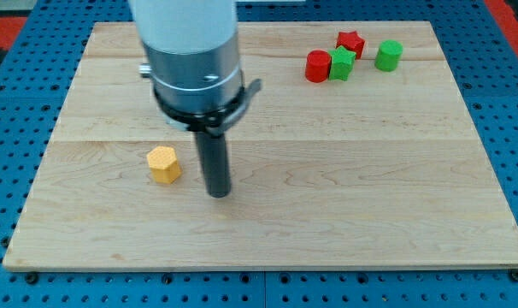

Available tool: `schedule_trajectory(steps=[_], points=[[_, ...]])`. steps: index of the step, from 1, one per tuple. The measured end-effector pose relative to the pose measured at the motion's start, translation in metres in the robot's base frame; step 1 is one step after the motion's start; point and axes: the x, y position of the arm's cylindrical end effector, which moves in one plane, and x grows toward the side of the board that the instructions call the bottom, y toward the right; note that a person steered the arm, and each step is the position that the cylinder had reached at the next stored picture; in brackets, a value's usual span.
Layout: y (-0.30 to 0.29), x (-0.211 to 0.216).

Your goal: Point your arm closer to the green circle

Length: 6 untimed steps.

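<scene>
The green circle (389, 55) is a short green cylinder near the view's top right of the wooden board (344, 205). To its left stand a green star-like block (342, 63), a red star (350, 41) and a red cylinder (317, 66), close together. My tip (218, 193) rests on the board left of centre, far to the lower left of the green circle. A yellow hexagon block (164, 164) lies just left of my tip, apart from it.
The arm's grey and white body (191, 60) hangs over the board's upper left and hides part of it. A blue pegboard (507, 103) surrounds the board.
</scene>
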Motion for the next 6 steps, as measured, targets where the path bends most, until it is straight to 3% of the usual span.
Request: schedule_trajectory(steps=[1, 2, 3, 4, 5, 6], points=[[0.116, -0.016], [0.239, -0.063], [0.328, -0.149], [0.37, -0.242], [0.35, -0.3], [0.273, -0.299]])
